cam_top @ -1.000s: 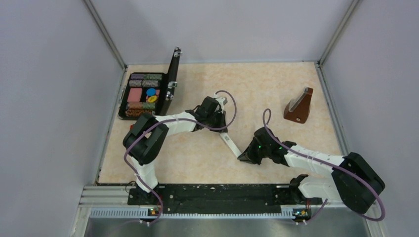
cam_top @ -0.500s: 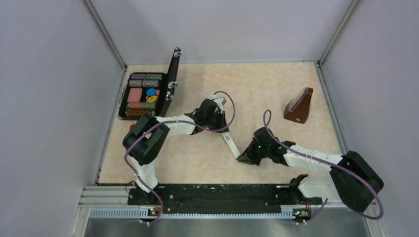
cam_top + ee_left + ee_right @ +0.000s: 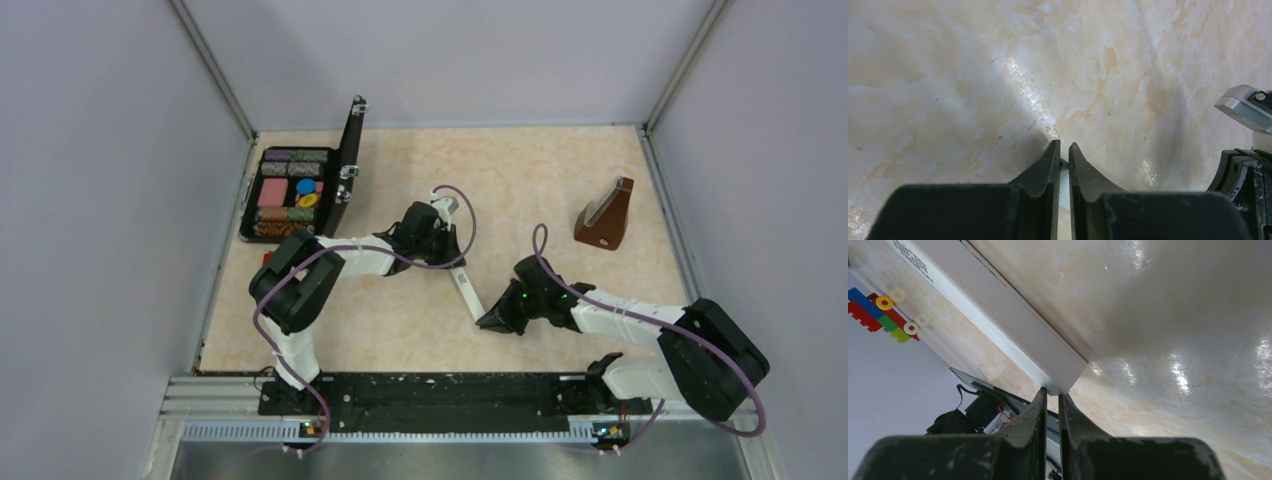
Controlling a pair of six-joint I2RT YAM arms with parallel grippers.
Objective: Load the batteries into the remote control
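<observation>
Beige marbled tabletop [image 3: 540, 180], perhaps dusty; grey walls [image 3: 450, 60]

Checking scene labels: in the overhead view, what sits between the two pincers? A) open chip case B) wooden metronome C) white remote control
C: the slim white remote control runs slantwise from the left pincer to the right pincer.

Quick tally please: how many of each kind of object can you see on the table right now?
remote control: 1
metronome: 1
open case: 1
toy block stack: 1
Total: 4
</observation>
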